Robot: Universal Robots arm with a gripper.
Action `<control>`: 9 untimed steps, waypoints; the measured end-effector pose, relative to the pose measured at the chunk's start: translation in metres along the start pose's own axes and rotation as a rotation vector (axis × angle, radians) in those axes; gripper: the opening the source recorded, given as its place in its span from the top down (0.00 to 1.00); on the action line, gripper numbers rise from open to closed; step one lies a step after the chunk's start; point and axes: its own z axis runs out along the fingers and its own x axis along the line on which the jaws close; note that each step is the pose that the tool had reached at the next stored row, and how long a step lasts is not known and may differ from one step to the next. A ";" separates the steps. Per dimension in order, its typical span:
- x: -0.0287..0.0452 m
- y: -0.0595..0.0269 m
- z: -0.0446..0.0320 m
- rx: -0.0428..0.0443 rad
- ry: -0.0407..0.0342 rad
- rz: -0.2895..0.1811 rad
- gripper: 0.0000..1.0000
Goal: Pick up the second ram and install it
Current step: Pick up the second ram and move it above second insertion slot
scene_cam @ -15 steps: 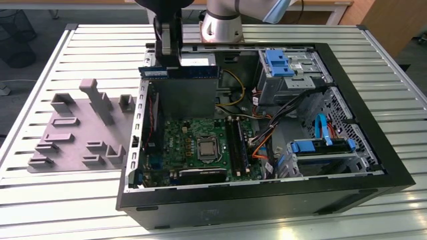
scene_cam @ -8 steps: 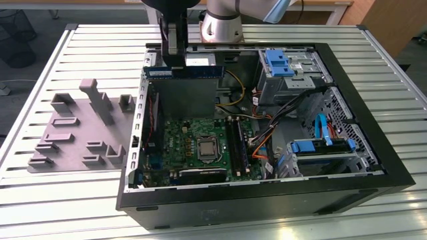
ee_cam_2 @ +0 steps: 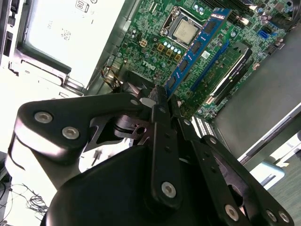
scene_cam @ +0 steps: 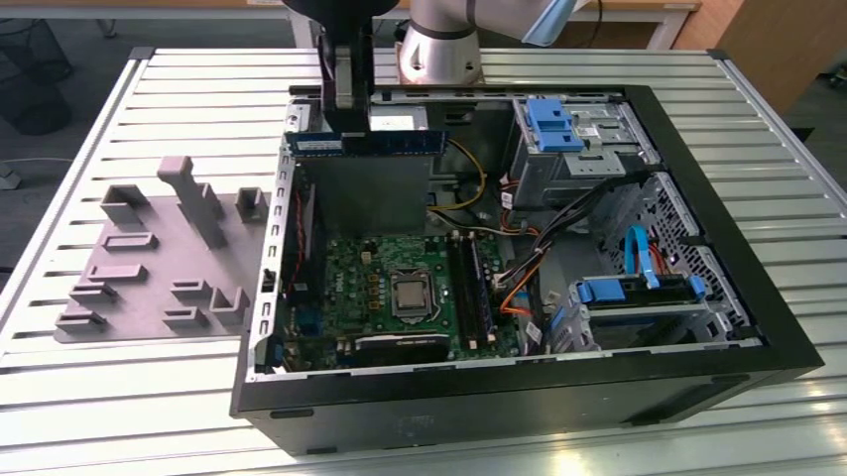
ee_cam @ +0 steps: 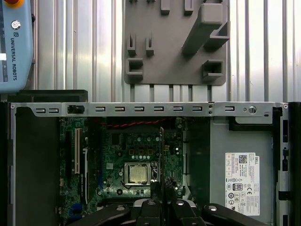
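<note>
The gripper (scene_cam: 347, 129) is clamped shut on the second ram (scene_cam: 384, 143), a long, flat blue circuit-board stick. The stick is held level on its long edge above the open computer case (scene_cam: 530, 402), to one side of a grey metal box with a white printed sticker (ee_cam: 242, 183). It is well apart from the long black memory slots (scene_cam: 473, 288).

In the second wrist view, the matte black fingers (ee_cam_2: 160, 101) pinch the middle of the stick (ee_cam_2: 197, 44), which shows a row of black chips. The first wrist view shows it edge-on (ee_cam: 162, 155).

Below lies one green motherboard (scene_cam: 377, 273) with one square silver chip (scene_cam: 412, 295). Two blue plastic drive brackets (scene_cam: 549, 124) (scene_cam: 636, 290) sit inside the case.

Beside the case, a grey moulded fixture plate (scene_cam: 146, 258) with raised blocks rests on the ribbed metal table (scene_cam: 133, 416).
</note>
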 end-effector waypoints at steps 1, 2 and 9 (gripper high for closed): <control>0.0000 0.0000 0.0000 0.0000 0.0000 0.000 0.86; 0.0000 -0.0001 0.0000 0.0000 0.0000 0.000 0.86; -0.0001 -0.0064 0.0000 0.0000 0.0000 0.000 0.86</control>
